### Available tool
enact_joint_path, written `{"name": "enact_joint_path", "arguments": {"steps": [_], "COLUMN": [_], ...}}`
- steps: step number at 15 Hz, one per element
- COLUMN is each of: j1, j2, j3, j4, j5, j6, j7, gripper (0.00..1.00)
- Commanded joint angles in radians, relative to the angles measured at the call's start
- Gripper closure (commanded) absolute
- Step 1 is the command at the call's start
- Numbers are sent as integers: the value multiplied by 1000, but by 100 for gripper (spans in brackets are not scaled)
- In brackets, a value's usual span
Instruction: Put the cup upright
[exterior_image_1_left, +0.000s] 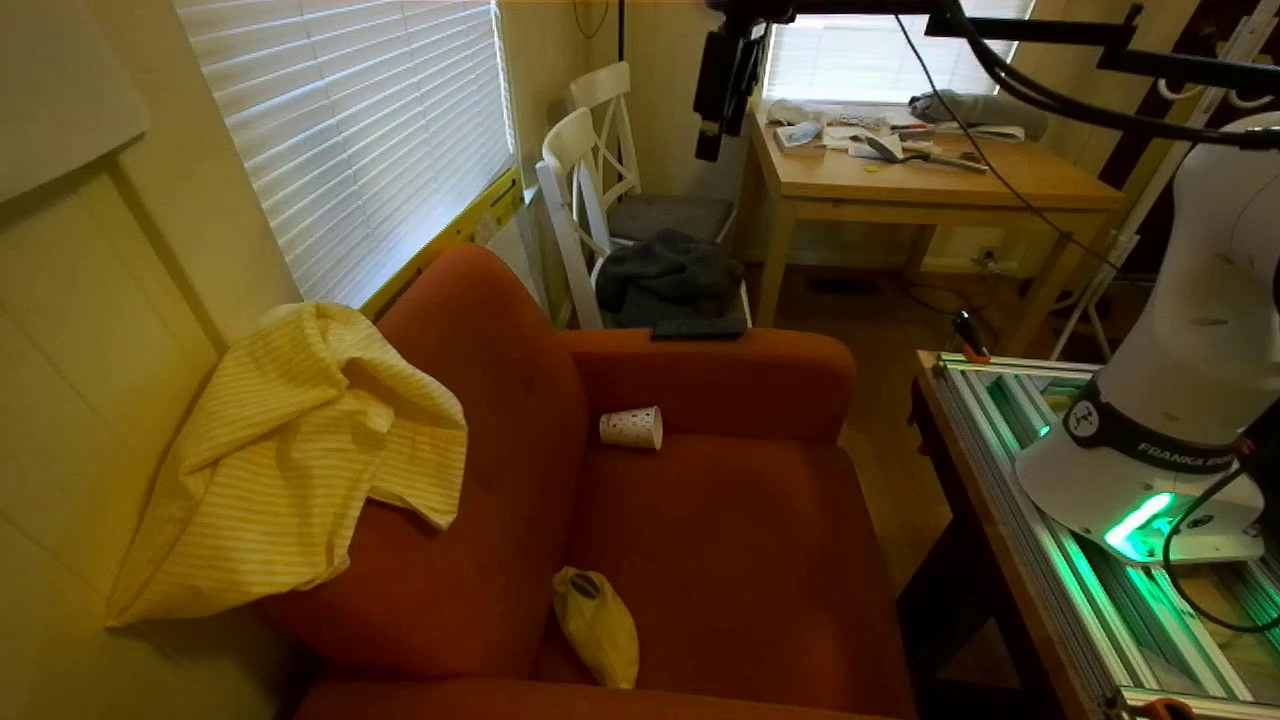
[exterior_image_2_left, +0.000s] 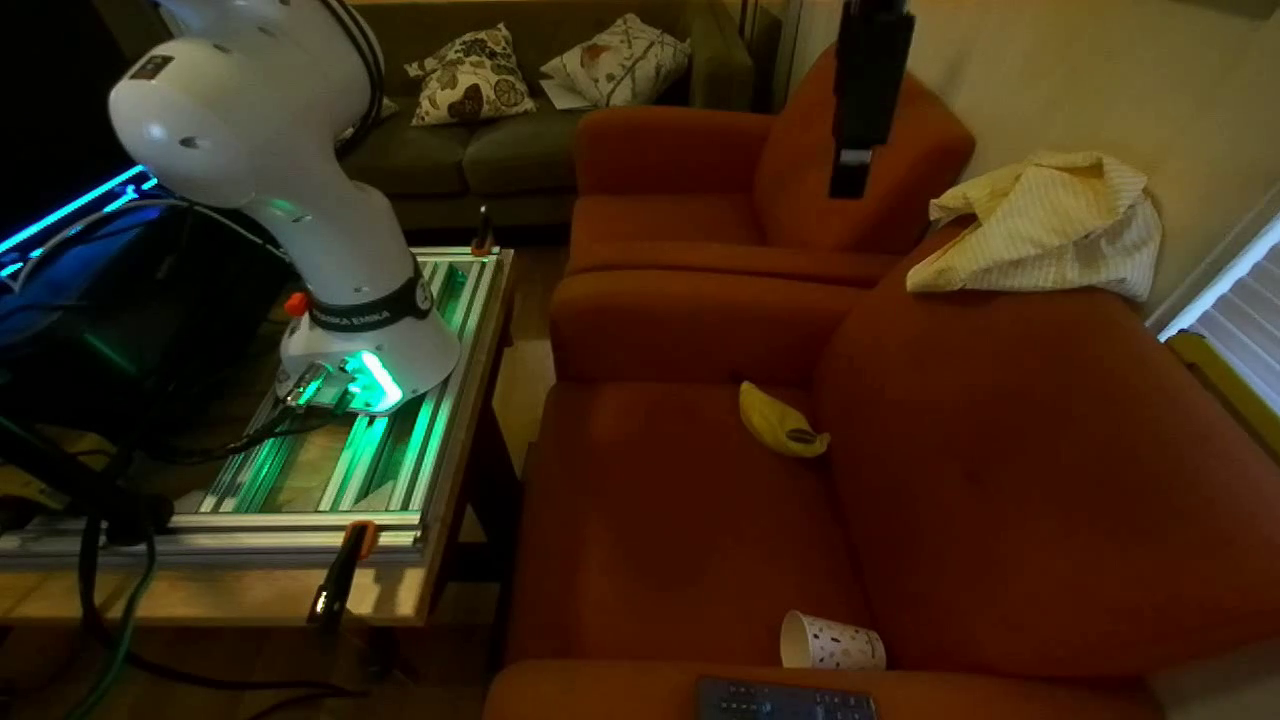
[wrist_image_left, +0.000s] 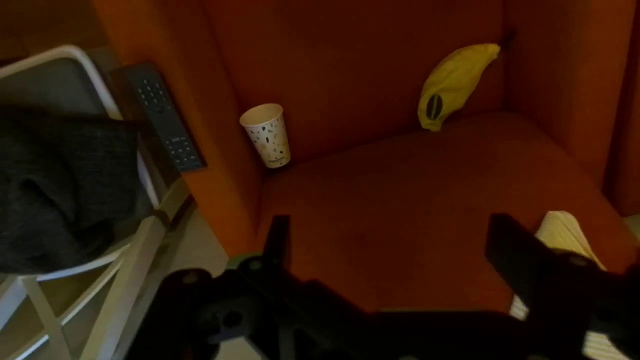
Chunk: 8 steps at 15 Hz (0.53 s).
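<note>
The cup (exterior_image_1_left: 630, 428) is white with small dark specks and lies on its side on the orange sofa seat (exterior_image_1_left: 740, 560). It is in the corner by the armrest and backrest, also seen in an exterior view (exterior_image_2_left: 833, 643). In the wrist view the cup (wrist_image_left: 270, 140) shows its open mouth facing away from the backrest, its narrower base towards it. My gripper (wrist_image_left: 389, 222) is open with nothing between its fingers, high above the sofa and apart from the cup. It also shows at the top of both exterior views (exterior_image_1_left: 709, 142) (exterior_image_2_left: 850, 178).
A yellow banana-shaped soft object (exterior_image_2_left: 778, 420) lies on the seat near the far armrest. A dark remote (wrist_image_left: 162, 115) lies on the armrest beside the cup. A yellow striped cloth (exterior_image_1_left: 310, 450) hangs over the backrest. White chairs (exterior_image_1_left: 575, 150) stand beyond the armrest.
</note>
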Motion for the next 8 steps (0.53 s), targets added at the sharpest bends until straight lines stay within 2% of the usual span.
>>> {"name": "enact_joint_path", "arguments": {"steps": [1, 6, 8], "j1": [-18, -14, -17], "j2": [79, 161, 142], "j3": [-34, -54, -40], "j4": [-8, 1, -12], "j5": [36, 60, 29], "j6": [19, 4, -1], "j7": [-28, -81, -49], "gripper": [0, 0, 0]}}
